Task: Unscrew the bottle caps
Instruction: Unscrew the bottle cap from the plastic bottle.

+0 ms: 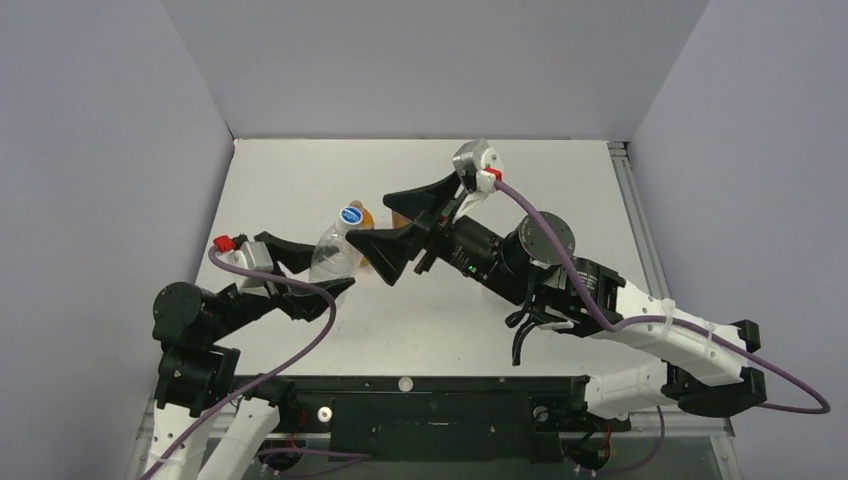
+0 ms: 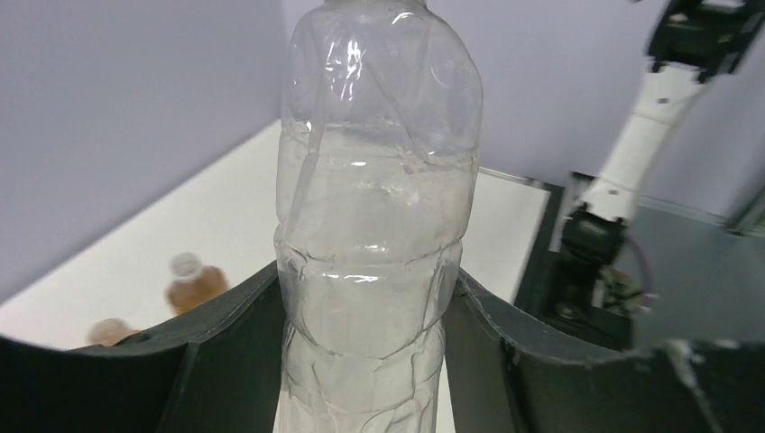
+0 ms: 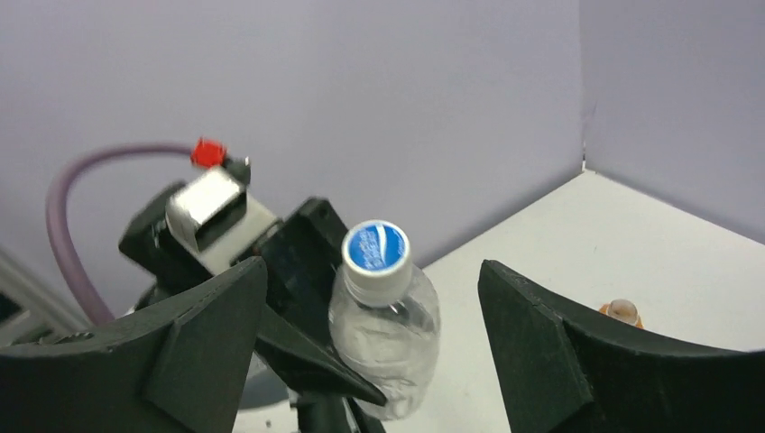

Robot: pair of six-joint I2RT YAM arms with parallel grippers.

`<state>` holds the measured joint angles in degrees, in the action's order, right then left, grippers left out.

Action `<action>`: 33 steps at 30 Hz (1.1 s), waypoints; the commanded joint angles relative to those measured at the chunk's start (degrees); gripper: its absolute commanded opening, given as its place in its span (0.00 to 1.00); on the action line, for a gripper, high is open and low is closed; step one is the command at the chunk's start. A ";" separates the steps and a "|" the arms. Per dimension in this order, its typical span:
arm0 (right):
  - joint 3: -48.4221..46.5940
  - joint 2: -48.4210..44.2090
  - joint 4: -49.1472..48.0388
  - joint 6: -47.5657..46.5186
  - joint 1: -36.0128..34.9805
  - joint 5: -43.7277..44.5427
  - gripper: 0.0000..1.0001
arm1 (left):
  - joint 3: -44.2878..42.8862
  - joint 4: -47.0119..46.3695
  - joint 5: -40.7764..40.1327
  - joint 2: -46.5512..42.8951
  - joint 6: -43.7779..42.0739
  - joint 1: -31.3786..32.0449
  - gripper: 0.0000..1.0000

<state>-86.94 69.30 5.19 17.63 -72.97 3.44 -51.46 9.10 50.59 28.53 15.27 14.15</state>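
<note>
Clear crumpled bottle (image 2: 374, 225) carries a blue cap (image 3: 376, 248), seemingly seated.

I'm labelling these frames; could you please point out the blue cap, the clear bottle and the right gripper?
blue cap (image 3: 376, 247): right wrist view, centre of its top.
clear bottle (image 2: 374, 225): left wrist view, middle of its body.
right gripper (image 3: 372, 269): right wrist view, midway between its fingertips.

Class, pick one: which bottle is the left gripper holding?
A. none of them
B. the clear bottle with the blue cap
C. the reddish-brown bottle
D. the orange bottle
B: the fingers of the left gripper are shut on the clear bottle, which carries the blue cap.
</note>
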 commanded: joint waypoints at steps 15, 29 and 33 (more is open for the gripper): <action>-27.53 21.58 13.43 5.29 -5.95 25.60 0.61 | 4.04 2.55 -20.43 -5.92 -20.70 -0.19 0.00; -23.85 19.51 10.41 5.14 -5.73 25.30 0.43 | 4.38 3.10 -19.61 -6.02 -19.39 -0.23 0.00; -24.21 19.68 10.82 5.13 -5.53 24.89 0.28 | 4.28 3.01 -19.73 -5.97 -19.19 -0.26 0.00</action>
<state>-110.74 91.13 17.85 22.81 -78.43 28.29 -46.39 12.97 31.31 22.72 -4.27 14.13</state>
